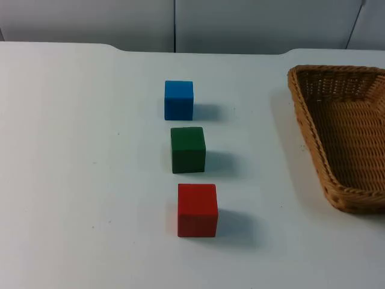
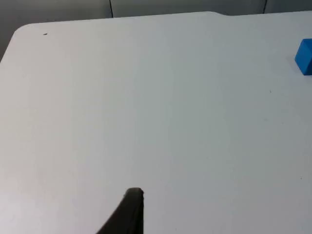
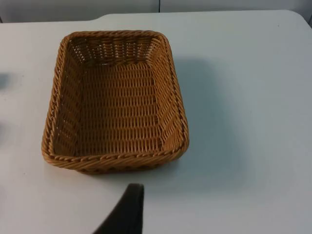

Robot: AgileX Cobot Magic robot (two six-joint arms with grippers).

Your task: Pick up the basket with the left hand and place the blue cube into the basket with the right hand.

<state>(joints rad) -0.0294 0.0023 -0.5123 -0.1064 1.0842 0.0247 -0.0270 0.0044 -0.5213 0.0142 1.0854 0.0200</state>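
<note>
Top view looking down and forward, left wrist sharing blue cube (image 1: 178,100), right wrist above basket (image 3: 117,102)

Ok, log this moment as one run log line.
stage: start | basket: on table, empty | blue cube: on table, behind green cube, red cube | grippers: nothing held

We see 3 solid-coloured cubes, each one plain: a bright blue cube (image 1: 178,100), a dark green cube (image 1: 187,150) and a red cube (image 1: 197,209). The rectangular woven wicker basket (image 1: 313,129) is tan-brown throughout (its weave reads as fine horizontal ribbing, with a braided rim). The flat table top (image 1: 72,150) is plain white, and the partition wall (image 1: 90,21) is flat grey.
</note>
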